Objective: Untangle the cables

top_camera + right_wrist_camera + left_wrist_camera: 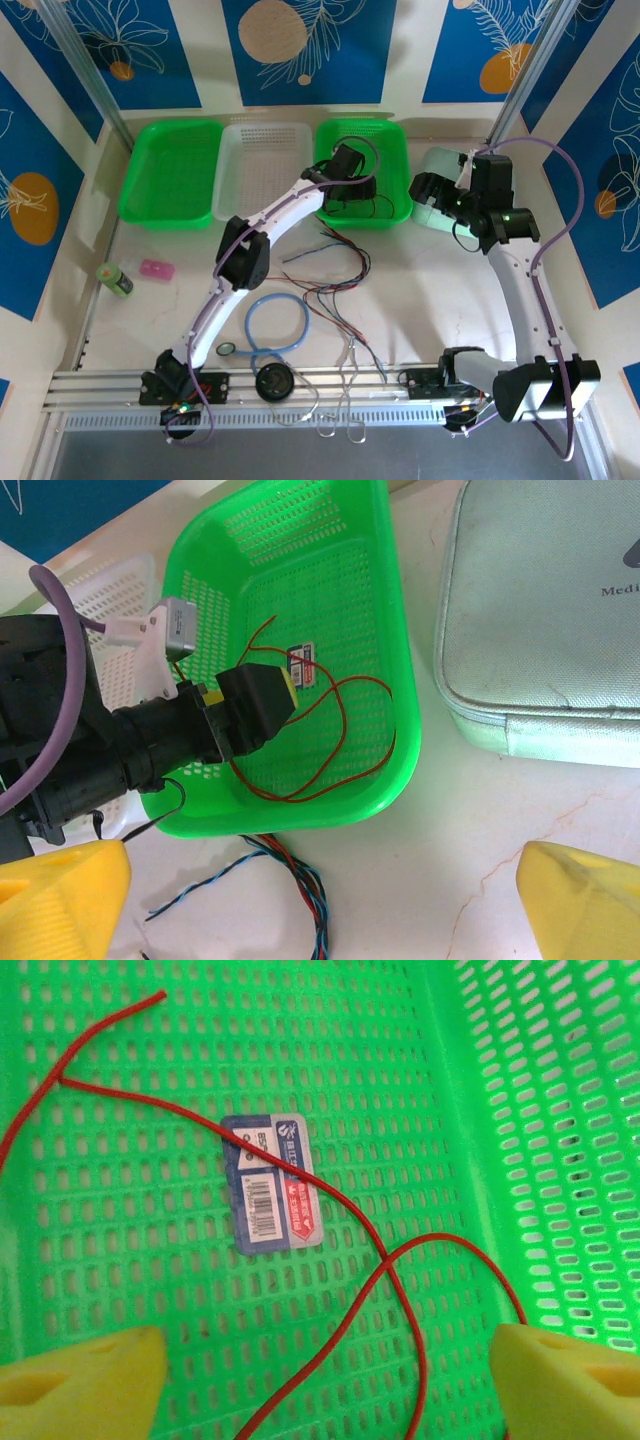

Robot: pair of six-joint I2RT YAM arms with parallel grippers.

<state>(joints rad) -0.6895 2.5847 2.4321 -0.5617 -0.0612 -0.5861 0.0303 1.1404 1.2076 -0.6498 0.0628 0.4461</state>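
Red cable (385, 1257) lies loose in green basket (405, 680), other thin cables (335, 290) sit tangled on table (430, 300), all likely light, limp, slippery, best pinched mid-loop; left gripper (320, 1385) gapes wide over red cable, empty, right gripper (320, 900) wide, empty.

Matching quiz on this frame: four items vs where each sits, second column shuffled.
1. red cable
2. light-blue tube loop
3. pale-green case
4. pink block

A. on the table beside the green bottle
B. inside the rightmost green basket
C. on the table, right of that basket
D. on the table, left of the loose cable tangle

Pairs: 1-B, 2-D, 3-C, 4-A
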